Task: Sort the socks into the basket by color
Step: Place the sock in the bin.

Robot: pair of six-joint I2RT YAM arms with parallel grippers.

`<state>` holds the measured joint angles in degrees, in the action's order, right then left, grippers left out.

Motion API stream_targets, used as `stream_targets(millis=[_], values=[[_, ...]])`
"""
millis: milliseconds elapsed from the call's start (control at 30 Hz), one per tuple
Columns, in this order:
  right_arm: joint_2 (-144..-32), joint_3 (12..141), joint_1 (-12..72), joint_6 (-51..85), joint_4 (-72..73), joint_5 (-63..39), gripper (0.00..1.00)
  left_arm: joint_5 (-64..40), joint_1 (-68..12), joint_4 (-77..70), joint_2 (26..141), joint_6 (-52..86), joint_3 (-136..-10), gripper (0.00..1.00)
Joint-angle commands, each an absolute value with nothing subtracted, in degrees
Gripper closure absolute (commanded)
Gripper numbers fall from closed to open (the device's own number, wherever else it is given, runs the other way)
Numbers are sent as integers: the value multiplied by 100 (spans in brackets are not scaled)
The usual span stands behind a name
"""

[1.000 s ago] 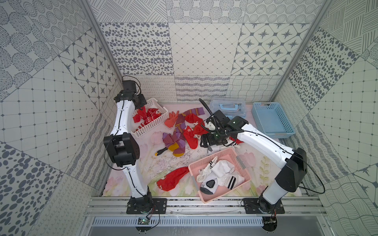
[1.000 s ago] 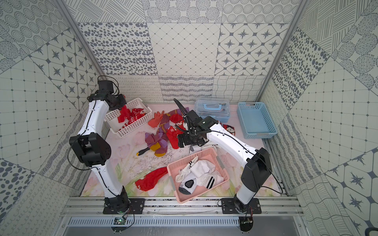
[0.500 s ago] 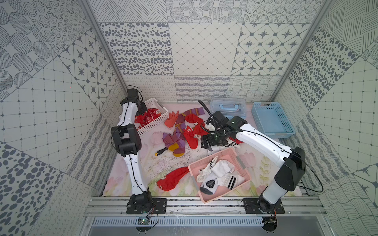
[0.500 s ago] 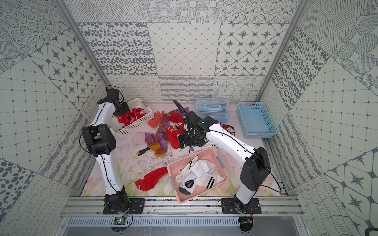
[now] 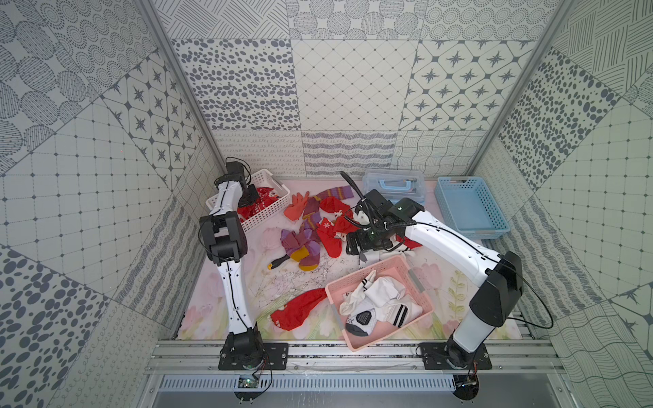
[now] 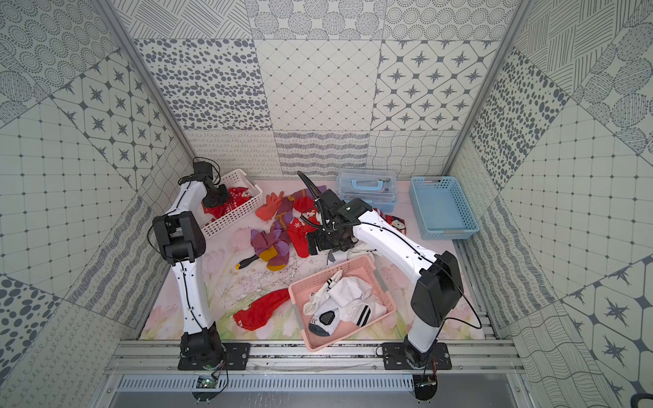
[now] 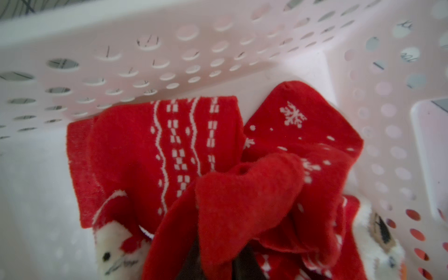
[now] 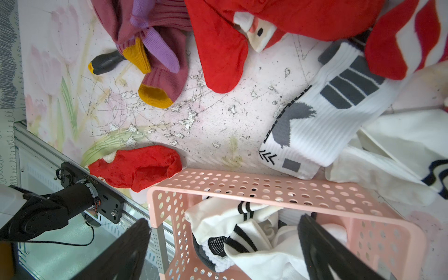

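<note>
The left tool hung inside the white basket, its grip on a red sock unclear. The right tool, spread wide, hovered beyond the pink basket; a white sock looked next.

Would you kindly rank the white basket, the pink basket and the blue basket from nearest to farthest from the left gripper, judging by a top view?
1. white basket: the left gripper is down inside it.
2. pink basket: front, across the mat.
3. blue basket: far right, at the back.
</note>
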<state>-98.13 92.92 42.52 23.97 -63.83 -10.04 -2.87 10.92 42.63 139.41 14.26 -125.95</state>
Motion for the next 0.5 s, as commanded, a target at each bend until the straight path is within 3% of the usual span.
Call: stream_targets(millis=[0,333,467], values=[[-9910,9433,4286,2285,-6370,-1028,2,-483,1177,4402,13902,1318,-12519,74],[-9940,9499,4286,2234,-6363,-1051,2,-505,1177,4281,13397,1259,-12372,48],[-10015,9575,4285,2197,-6337,-1094,2,-500,1173,4262,13027,1200,-12324,43]])
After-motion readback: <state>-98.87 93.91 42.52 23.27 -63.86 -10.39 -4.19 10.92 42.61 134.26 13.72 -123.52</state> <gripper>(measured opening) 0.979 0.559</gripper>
